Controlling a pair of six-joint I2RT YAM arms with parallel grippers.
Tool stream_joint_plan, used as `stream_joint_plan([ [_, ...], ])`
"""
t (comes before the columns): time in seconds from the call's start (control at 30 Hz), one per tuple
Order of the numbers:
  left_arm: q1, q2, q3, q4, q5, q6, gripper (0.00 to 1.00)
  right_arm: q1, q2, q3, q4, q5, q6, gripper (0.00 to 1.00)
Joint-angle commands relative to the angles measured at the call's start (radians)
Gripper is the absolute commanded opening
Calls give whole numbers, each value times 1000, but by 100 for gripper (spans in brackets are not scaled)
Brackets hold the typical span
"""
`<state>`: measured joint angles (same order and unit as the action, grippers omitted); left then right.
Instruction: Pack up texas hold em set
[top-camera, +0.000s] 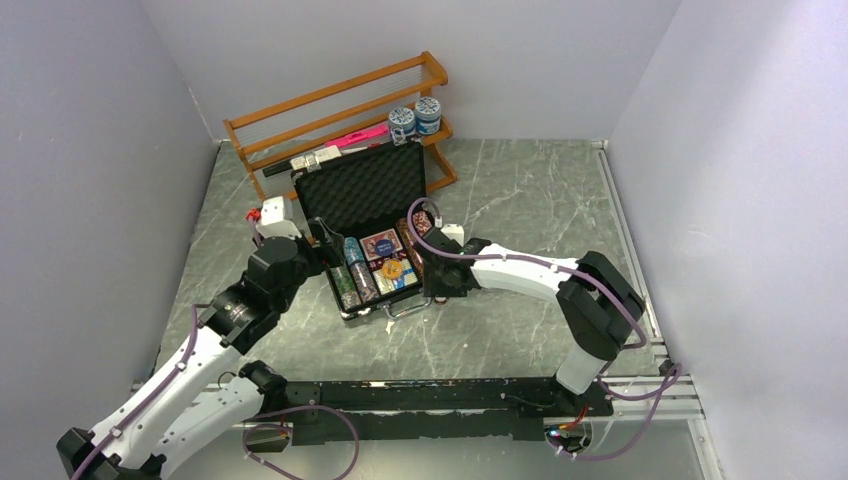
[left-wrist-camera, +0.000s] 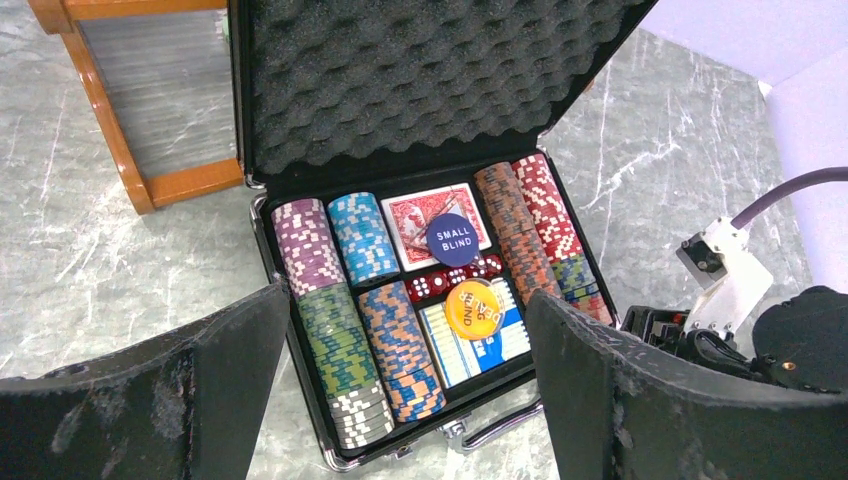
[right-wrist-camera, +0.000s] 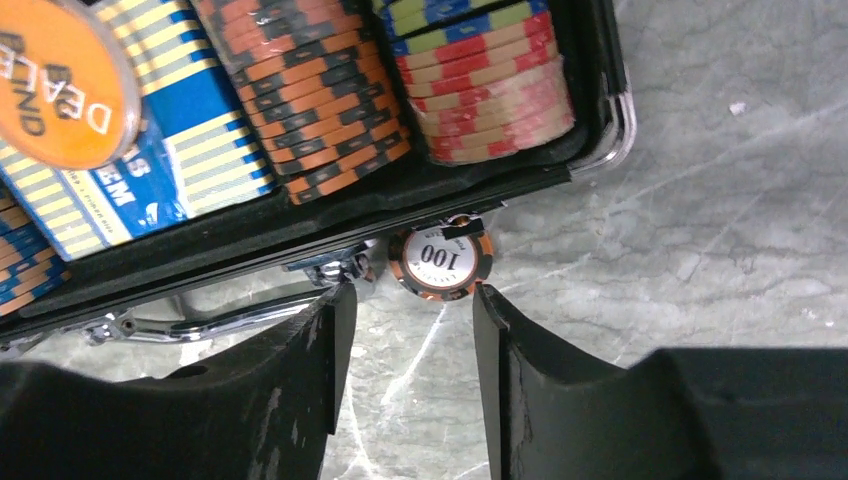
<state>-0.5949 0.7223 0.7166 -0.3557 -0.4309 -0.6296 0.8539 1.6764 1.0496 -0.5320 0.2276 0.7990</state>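
Note:
The black briefcase (top-camera: 345, 308) lies open mid-table, its foam lid (left-wrist-camera: 400, 70) standing up. Inside are chip stacks (left-wrist-camera: 340, 340), a red deck (left-wrist-camera: 410, 215), a blue deck (left-wrist-camera: 490, 345), red dice (left-wrist-camera: 450, 280), a blue "small blind" disc (left-wrist-camera: 450, 238) and an orange dealer disc (left-wrist-camera: 475, 307). A loose orange "100" chip (right-wrist-camera: 441, 263) lies on the table against the case's front wall, beside the metal handle (right-wrist-camera: 220, 318). My right gripper (right-wrist-camera: 412, 292) is partly open, its tips just short of that chip. My left gripper (left-wrist-camera: 408, 300) stands wide open and empty over the case's front left.
An orange wooden rack (top-camera: 330, 110) stands behind the case, with two blue-and-white jars (top-camera: 415, 118) and a pink item (top-camera: 362, 136) on it. Walls enclose the table on three sides. A metal rail (top-camera: 630, 260) runs along the right edge.

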Motion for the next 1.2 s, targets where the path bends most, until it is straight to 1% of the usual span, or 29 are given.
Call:
stream_joint_plan([
  [0.0, 0, -20, 6, 34, 6, 5, 93, -8, 15, 3, -16, 69, 26, 46],
  [0.1, 0, -24, 3, 28, 5, 2, 93, -8, -8, -8, -20, 81, 35, 42],
  [0.2, 0, -26, 0, 26, 3, 2, 94, -9, -35, -23, -8, 94, 31, 42],
  [0.27, 0, -25, -3, 27, 4, 1, 94, -9, -32, -28, -1, 92, 23, 45],
  [0.43, 0, -18, -2, 29, 9, 0, 93, -9, 5, -31, 25, 55, 18, 57],
  [0.6, 0, -20, -1, 24, 9, 3, 93, -10, 27, -45, 65, 27, 19, 64],
  [0.8, 0, -22, -2, 21, 8, 2, 94, -14, 74, -58, 94, -5, -1, 68],
  [0.87, 0, -21, -2, 23, 10, 3, 94, -13, 94, -60, 126, -53, -36, 71],
  [0.97, 0, -16, -2, 24, 12, 2, 93, -13, 119, -51, 127, -90, -67, 73],
  [1.07, 0, -17, -3, 24, 13, -2, 93, -14, 147, -39, 100, -82, -73, 73],
  [1.17, 0, -18, -6, 24, 14, -1, 93, -13, 170, -31, 77, -74, -74, 70],
])
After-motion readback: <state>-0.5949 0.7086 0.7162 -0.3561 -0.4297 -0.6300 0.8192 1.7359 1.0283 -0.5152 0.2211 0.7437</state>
